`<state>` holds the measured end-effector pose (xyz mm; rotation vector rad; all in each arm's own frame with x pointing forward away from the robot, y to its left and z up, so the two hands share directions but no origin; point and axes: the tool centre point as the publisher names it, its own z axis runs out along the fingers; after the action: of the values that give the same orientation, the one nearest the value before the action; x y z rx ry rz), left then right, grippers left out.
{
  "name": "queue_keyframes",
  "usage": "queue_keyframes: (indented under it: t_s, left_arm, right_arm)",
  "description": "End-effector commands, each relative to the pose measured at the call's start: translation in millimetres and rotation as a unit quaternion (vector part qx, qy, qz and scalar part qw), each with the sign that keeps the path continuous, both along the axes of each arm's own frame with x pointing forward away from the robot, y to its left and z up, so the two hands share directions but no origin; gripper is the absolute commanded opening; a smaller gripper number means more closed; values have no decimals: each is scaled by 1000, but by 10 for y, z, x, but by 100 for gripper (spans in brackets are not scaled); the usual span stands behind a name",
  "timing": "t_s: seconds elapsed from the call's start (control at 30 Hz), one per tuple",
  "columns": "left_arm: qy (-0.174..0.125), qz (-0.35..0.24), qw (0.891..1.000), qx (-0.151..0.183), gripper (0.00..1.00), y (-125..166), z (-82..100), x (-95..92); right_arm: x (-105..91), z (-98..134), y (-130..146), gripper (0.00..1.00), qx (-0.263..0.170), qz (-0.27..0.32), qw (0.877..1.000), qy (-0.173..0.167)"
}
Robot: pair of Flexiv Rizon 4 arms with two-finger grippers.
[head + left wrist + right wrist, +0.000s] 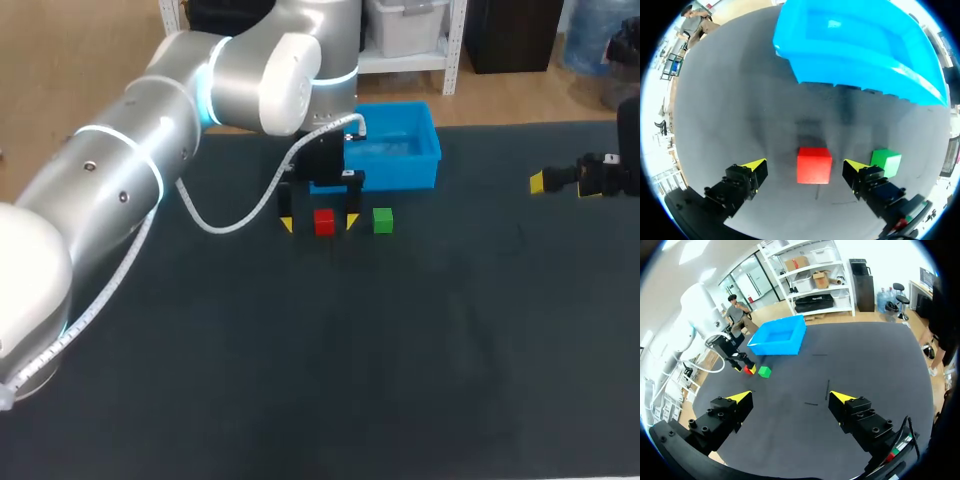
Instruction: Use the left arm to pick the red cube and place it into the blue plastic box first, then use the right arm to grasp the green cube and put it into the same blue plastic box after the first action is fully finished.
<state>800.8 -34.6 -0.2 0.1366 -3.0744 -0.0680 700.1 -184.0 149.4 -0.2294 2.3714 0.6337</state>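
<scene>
Though spread wide and empty, left tool (806,166) astride red cube (814,164) (no contact either side).

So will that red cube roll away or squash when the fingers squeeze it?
Probably neither. The red cube sits flat on the table, so it shouldn't roll. Its crisp edges suggest it's stiff; small beside the fingers, it's likely light.

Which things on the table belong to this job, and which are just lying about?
Job: small red cube, small green cube, blue plastic box, left gripper open around the red cube.
Lying about: thin dark marks on the black tabletop.
</scene>
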Motion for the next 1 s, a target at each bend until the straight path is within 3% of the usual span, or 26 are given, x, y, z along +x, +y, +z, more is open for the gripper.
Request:
queue_keyframes:
  t_s: [0.03, 0.63, 0.8, 1.0]
  left_arm:
    - [15, 3, 1000, 1, 100, -37, -32, 110]
    - [19, 7, 1000, 2, 100, -78, -112, 129]
    - [19, 8, 1000, 1, 60, -72, -126, 143]
    - [20, 6, 1000, 0, 36, -74, -134, 151]
  right_arm:
    - [2, -1, -1, 100, 0, 0, 1000, 0]
    - [2, -1, -1, 100, 0, 0, 1000, 0]
    - [2, -1, -1, 100, 0, 0, 1000, 0]
    - [2, -1, -1, 100, 0, 0, 1000, 0]
